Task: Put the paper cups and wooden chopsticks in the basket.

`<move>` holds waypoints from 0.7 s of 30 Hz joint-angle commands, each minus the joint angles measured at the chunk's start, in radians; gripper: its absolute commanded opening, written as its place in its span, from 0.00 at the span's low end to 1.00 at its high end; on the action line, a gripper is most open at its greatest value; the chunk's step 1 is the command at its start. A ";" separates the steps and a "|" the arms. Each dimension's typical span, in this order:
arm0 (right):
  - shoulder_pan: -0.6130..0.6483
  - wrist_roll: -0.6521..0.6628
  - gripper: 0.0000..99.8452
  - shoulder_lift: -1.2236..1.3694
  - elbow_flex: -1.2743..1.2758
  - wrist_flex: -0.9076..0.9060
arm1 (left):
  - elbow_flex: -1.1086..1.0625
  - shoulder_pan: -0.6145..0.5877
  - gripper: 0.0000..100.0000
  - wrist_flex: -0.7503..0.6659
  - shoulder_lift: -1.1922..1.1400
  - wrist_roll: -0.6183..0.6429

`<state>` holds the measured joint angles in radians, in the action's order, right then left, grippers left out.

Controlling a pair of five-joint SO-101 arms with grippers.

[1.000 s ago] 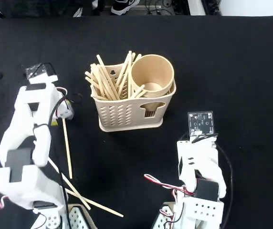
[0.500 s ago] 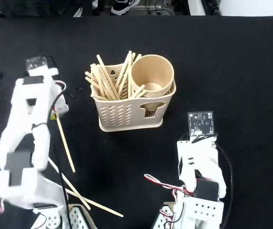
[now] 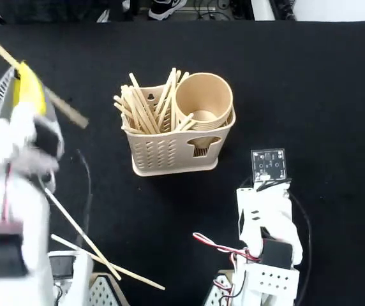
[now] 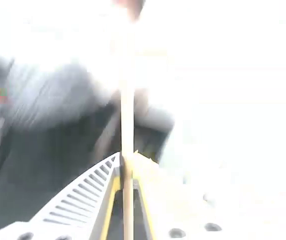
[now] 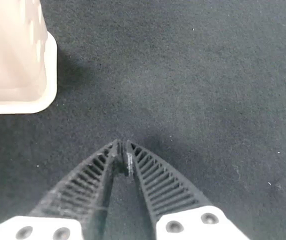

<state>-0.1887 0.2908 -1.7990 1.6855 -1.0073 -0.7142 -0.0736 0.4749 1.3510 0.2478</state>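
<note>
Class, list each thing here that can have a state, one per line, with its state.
basket: upright, holding chopsticks.
paper cups: upright, nested in the basket.
left gripper: shut on a chopstick.
right gripper: shut, empty.
loose chopsticks: lying crossed on the table.

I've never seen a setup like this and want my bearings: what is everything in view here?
basket: one, beige, middle of the table.
paper cups: nested stack, number unclear, tan, basket's right compartment.
chopsticks in the basket: a bundle, too many to count, light wood, left compartment.
loose chopsticks: two, light wood, crossed on the table near the left arm's base.
held chopstick: one, light wood, held up off the table.
table: one, black covering.
left pincer: one, white and yellow, shut on the held chopstick.
right pincer: one, dark, shut, low over bare table beside the basket.
</note>
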 commanded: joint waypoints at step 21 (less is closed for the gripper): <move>0.011 0.005 0.01 -0.071 -0.001 0.012 | -0.423 0.360 0.07 -0.239 -0.044 -0.166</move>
<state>-0.1887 0.2892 -1.7990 1.6855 -1.0073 -1.1423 0.2854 0.2401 1.3080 0.0422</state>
